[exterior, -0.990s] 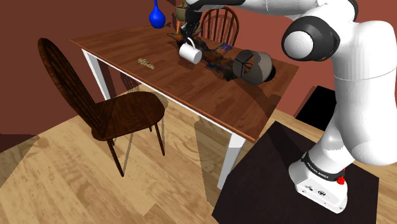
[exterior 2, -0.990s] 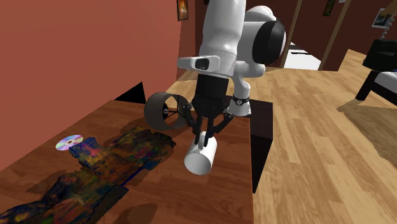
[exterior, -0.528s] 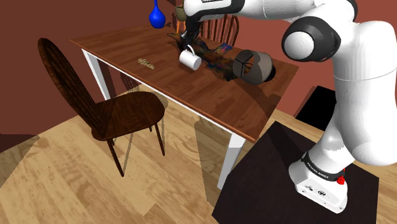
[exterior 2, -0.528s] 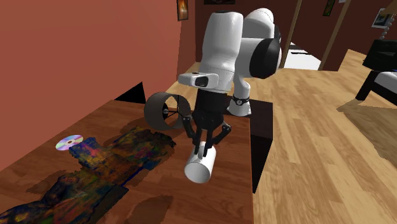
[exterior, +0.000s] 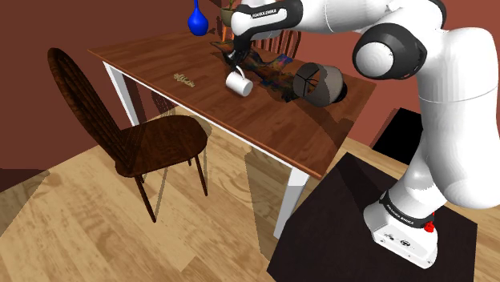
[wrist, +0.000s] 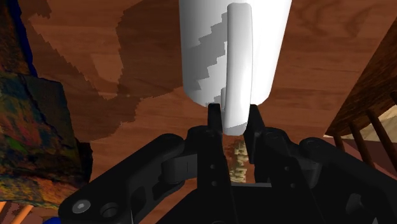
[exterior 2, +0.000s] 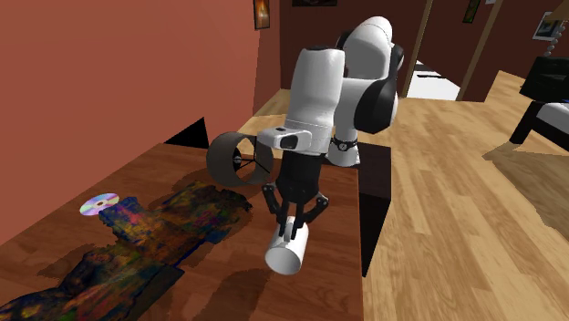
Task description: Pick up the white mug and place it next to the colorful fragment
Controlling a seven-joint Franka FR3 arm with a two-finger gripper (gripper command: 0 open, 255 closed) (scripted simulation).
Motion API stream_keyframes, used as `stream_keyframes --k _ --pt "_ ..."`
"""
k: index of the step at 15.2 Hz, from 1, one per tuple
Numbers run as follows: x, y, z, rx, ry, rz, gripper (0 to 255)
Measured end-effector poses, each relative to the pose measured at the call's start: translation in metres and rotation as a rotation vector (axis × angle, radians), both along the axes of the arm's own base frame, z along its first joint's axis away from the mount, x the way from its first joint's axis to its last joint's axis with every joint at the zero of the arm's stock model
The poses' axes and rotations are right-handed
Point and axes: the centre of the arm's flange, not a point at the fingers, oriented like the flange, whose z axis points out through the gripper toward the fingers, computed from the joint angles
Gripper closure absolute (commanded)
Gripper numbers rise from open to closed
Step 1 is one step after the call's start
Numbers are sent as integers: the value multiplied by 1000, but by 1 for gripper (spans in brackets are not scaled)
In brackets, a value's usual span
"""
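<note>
A white mug (exterior: 239, 82) (exterior 2: 288, 253) (wrist: 234, 44) hangs tilted just above the brown table, held by its handle (wrist: 237, 70). My black gripper (exterior: 235, 67) (exterior 2: 294, 227) (wrist: 234, 119) is shut on that handle, one finger on each side of it. The colorful fragment (exterior: 268, 69) (exterior 2: 137, 239) (wrist: 35, 137), a long flat multicoloured patch, lies on the table beside the mug, toward the wall. The mug's shadow falls on the wood under it.
A dark open cylinder (exterior: 316, 84) (exterior 2: 237, 158) lies at the fragment's end nearer the arm's stand. A disc (exterior 2: 98, 203) rests by the wall. A blue vase (exterior: 197, 19) stands at the far table corner. Wooden chairs (exterior: 136, 132) flank the table (exterior: 264, 120).
The gripper has carried the mug lower toward the table and slightly along the fragment, away from the cylinder. The grasp on the handle is unchanged.
</note>
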Motion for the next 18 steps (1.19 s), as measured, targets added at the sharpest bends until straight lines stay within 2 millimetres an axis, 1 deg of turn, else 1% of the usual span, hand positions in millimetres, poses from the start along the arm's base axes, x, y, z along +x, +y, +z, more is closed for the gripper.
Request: stream_keyframes --k 10,13,14,15,18 --pt "1 1 -54 0 0 0 255" --pt "1 1 -60 0 -20 1 255" --pt "2 1 -68 1 -18 1 255" --pt "0 1 -71 0 -16 1 255" --pt "1 1 -73 0 -22 2 255"
